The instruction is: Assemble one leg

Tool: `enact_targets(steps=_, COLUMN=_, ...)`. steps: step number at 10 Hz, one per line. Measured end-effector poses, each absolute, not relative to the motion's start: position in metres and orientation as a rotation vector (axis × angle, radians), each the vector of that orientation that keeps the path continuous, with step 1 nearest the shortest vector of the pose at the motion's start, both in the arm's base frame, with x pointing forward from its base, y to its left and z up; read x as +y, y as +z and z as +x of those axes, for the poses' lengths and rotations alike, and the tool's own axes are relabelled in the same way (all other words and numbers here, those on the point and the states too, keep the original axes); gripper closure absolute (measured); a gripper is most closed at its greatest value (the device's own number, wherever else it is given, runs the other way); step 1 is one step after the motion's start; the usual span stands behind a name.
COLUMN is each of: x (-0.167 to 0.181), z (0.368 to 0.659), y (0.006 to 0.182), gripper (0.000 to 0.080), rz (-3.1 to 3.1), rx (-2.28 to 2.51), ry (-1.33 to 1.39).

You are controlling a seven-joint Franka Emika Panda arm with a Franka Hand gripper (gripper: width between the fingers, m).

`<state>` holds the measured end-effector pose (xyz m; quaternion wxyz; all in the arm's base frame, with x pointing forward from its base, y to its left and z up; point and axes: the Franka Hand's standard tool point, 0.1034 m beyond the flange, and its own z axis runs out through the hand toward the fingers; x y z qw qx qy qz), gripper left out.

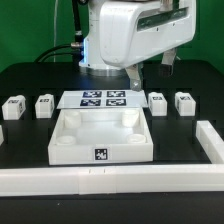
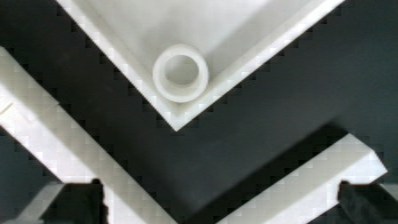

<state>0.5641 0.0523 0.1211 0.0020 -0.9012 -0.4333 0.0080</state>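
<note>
Four small white legs with square tags stand on the black table, two at the exterior view's left point(image 1: 12, 107) point(image 1: 45, 104) and two at its right point(image 1: 158, 102) point(image 1: 185, 101). The large white square panel point(image 1: 100, 138) lies in the middle. My gripper point(image 1: 150, 68) hangs high above the table, open and empty. In the wrist view its two dark fingertips point(image 2: 75, 205) stand wide apart around the gripper's middle point(image 2: 219, 208), with nothing between them. Below it I see one corner of the panel point(image 2: 231, 40) with a round socket point(image 2: 180, 73). No leg shows in the wrist view.
The marker board point(image 1: 105, 99) lies behind the panel. A raised white L-shaped wall point(image 1: 110, 179) runs along the table's front and up the exterior view's right side point(image 1: 210, 145); its bands also show in the wrist view point(image 2: 54, 110).
</note>
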Motion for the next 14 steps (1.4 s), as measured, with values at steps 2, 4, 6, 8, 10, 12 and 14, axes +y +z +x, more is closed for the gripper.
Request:
enact_targets(steps=2, x=0.052, z=0.564, y=0.121, gripper=0.015, rz=-2.828, rx=-1.359, ry=0.025)
enact_targets(steps=4, x=0.052, z=0.564, y=0.121, gripper=0.015, rz=-2.828, rx=-1.359, ry=0.025)
enact_targets(steps=6, x=0.052, z=0.564, y=0.121, gripper=0.015, rz=-2.828, rx=-1.359, ry=0.025)
enact_targets(steps=8, x=0.052, z=0.564, y=0.121, gripper=0.015, rz=-2.801, rx=-1.413, ry=0.025)
enact_targets(steps=10, x=0.041, z=0.546, y=0.116, gripper=0.015, rz=-2.715, rx=-1.578, ry=0.018)
enact_targets(steps=12, x=0.025, z=0.502, y=0.109, gripper=0.015, rz=-2.482, rx=-1.911, ry=0.045)
enact_targets(steps=14, x=0.003, z=0.466, y=0.09, gripper=0.015, rz=-2.185, rx=-2.25, ry=0.016)
